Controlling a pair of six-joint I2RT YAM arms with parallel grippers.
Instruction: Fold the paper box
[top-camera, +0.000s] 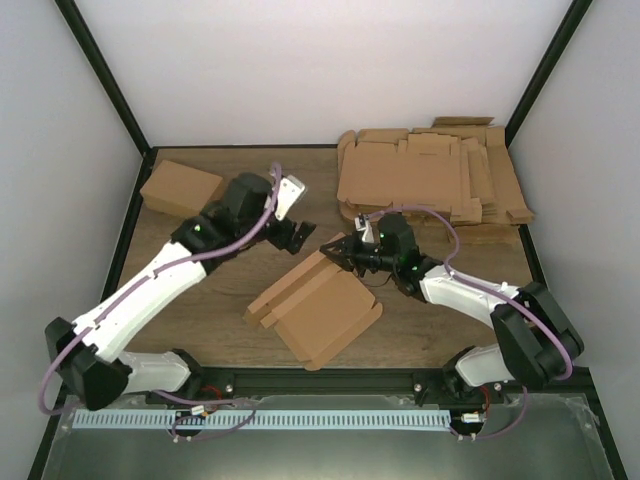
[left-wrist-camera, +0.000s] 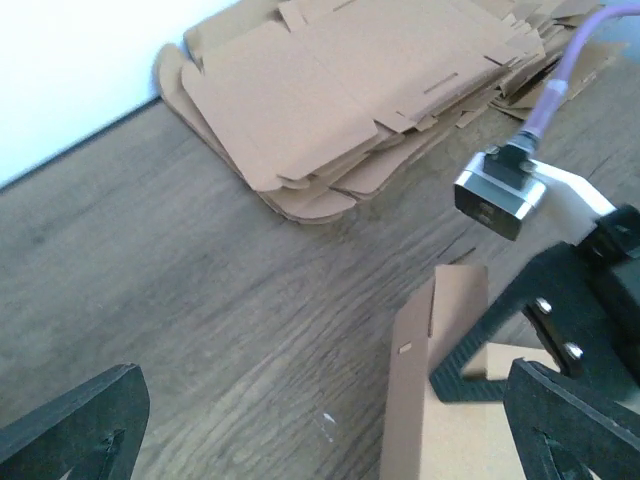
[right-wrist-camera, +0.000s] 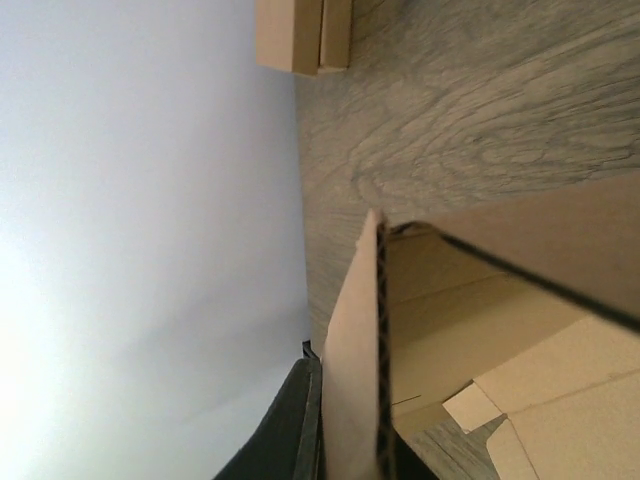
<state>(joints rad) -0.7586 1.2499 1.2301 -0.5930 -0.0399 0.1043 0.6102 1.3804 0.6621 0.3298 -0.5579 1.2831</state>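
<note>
Paper box (top-camera: 320, 312) lay half-folded on the table (top-camera: 200, 320), mid-workspace, on the near side of both grippers. One long side was doubled over into a narrow wall along its left edge. The big panel lay flat toward the arm bases.

Right gripper (top-camera: 338, 250) was clamped on the box's far flap. In the right wrist view the corrugated edge (right-wrist-camera: 380, 340) of that flap ran straight up between the fingers, with one dark finger (right-wrist-camera: 290, 430) tight against its face. The flap stood upright in the grip, with the box interior opening off to one side of it.

Left gripper (top-camera: 296, 236) was spread wide and held nothing. It sat just left of the right gripper and did not touch the box. The left wrist view showed its fingertips (left-wrist-camera: 70, 430) at opposite edges of the frame, mostly bare wood between them. The gripped flap and the right gripper's fingers sat ahead, nearer its right finger.

Pile of flat blanks (top-camera: 430, 178) lay beyond the right gripper against the back wall, well apart from the box. Second folded box (top-camera: 180, 187) sat left of the left gripper, near the back-left corner.
</note>
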